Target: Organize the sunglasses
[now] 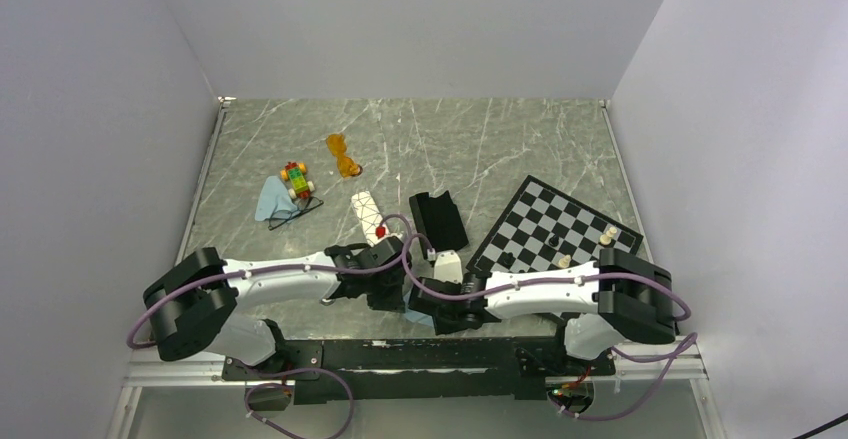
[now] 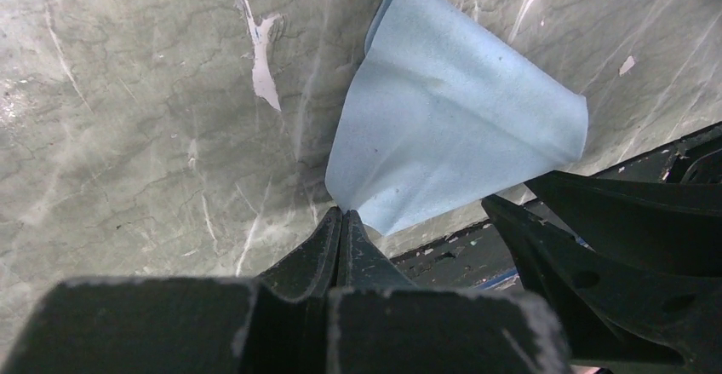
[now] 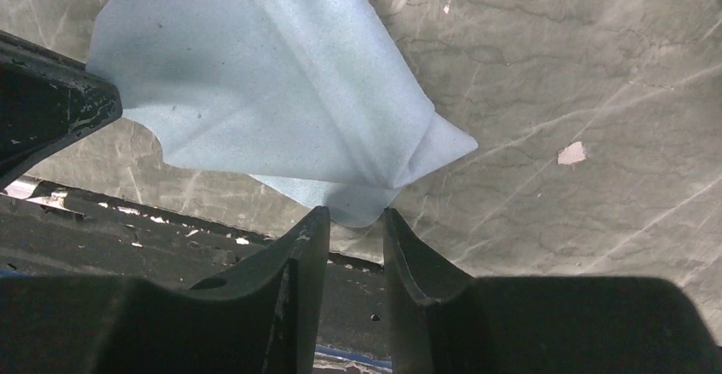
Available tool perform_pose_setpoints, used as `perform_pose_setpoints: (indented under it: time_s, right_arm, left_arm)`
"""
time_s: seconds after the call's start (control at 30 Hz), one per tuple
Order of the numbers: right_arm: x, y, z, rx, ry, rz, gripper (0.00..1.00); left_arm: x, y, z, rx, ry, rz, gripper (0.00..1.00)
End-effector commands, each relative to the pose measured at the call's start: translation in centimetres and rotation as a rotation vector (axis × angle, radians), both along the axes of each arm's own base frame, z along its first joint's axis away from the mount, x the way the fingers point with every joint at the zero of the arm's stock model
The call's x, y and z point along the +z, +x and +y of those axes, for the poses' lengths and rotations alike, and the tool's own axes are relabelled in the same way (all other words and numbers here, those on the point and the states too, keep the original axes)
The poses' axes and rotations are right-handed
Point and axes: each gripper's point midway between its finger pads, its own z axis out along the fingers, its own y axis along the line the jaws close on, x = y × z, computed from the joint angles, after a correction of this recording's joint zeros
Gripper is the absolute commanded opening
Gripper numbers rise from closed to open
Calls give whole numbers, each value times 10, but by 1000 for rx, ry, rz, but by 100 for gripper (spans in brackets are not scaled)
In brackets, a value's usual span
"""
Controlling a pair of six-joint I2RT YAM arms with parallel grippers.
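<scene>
Left gripper (image 2: 340, 218), bottom centre of the left wrist view: jaws fully shut, pinching one corner of a light blue soft cleaning cloth (image 2: 451, 127). Right gripper (image 3: 356, 216), bottom centre of its view: jaws a little apart, another cloth corner sits in the gap, not clearly pinched.

Likely step: get both corners held so the cloth can be spread or folded. To do it well, the right fingers should close squarely on the tip, deep enough not to slip. Keep the left pinch firm and don't tug before both hold.

Top view, left to right. A second blue cloth (image 1: 268, 202) is at left of centre, with a multicoloured toy car (image 1: 295, 176) touching it. The thin black wire-framed sunglasses (image 1: 305, 205) lie on that cloth's edge, and the orange translucent plastic sunglasses (image 1: 343, 156) just above and right of them. Both pairs are well apart from the grippers. Then comes a white patterned oblong case (image 1: 366, 212), an open black case (image 1: 440, 219) and a chessboard (image 1: 540, 224) with a few pieces at right. The cases sit close to the arms and the car crowds the wire pair, so both could hinder later reaches.
</scene>
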Motion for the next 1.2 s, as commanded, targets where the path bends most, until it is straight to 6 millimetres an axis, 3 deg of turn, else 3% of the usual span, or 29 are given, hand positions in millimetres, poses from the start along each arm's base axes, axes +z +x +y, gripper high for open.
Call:
perform_pose_setpoints:
  time_s: [0.0,0.2,0.43,0.53,0.77,0.93,1.17]
  right_arm:
    - [6,6,10,7,1,-28,33]
    - [1,6,9,-3,-52,-19,27]
    - [8,8,8,0,-29,-32,13]
    - [22,13,11,8,19,-71,0]
    - [61,15,20,64,131,-110,0]
    - [82,11,14,100,151,-108,0]
    - [114,-25,38,233,381,23,0]
  left_arm:
    - [10,5,-8,28,-58,-34,0]
    - [10,6,-7,34,-63,-40,0]
    - [15,8,-8,28,-79,-57,0]
    - [23,10,-12,19,-110,-81,0]
    - [60,26,-17,19,-153,-184,0]
    - [81,21,-9,3,-153,-197,0]
    - [102,0,17,-10,-158,-180,0]
